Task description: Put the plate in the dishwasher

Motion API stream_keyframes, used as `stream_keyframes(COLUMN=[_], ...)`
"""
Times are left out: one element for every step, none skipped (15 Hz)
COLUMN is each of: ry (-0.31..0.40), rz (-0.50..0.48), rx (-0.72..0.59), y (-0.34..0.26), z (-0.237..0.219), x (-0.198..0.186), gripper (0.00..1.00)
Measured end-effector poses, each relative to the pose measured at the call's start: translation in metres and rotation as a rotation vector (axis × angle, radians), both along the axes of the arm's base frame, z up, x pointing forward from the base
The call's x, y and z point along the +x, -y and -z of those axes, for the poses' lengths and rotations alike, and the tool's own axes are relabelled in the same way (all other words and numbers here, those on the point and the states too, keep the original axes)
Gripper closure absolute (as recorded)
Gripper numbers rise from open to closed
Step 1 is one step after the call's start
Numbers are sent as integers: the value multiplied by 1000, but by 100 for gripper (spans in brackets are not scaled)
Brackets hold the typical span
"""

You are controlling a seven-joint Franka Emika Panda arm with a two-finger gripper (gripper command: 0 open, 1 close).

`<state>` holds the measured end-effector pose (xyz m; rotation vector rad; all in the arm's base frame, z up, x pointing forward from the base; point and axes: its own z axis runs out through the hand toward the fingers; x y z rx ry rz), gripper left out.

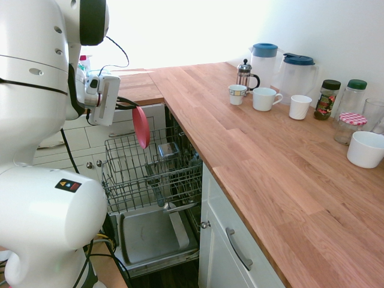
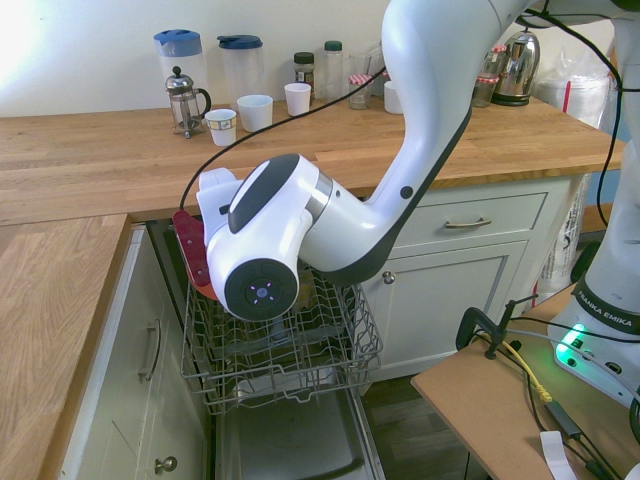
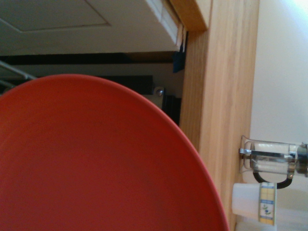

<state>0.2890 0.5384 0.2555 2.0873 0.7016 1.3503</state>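
Note:
The coral-red plate hangs on edge, upright, just above the back of the dishwasher's pulled-out grey wire rack. My gripper is shut on the plate's upper rim and reaches in from the left. In the second exterior view my arm's wrist covers most of the plate; a red part shows at the rack's back left corner. Whether the plate touches the prongs I cannot tell. The plate fills most of the wrist view. The dishwasher door lies folded down below the rack.
The wooden counter runs along the right of the dishwasher, with a French press, mugs, two jugs, jars and a white bowl. A clear plastic container sits in the rack. White drawers sit behind it.

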Motion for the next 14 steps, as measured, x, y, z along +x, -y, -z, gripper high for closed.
stream_keyframes(ry=[1,0,-2,-3,-2,1,8,18,25,31,34,36,38,40], rz=[14,25,33,41,50,58,64,73,79,78,80,83,84,84], rx=[7,15,21,30,40,51,62,73,82,92,100,107,111,118], y=[2,4,5,6,6,7,7,7,6,4,2,1,0,-1], z=[9,18,27,33,39,44,48,53,58,63,67,71,74,78], x=[0,0,1,2,4,6,8,10,12,14,15,14,13,11], gripper=[100,100,100,100,100,100,100,100,100,100,100,100,100,100])
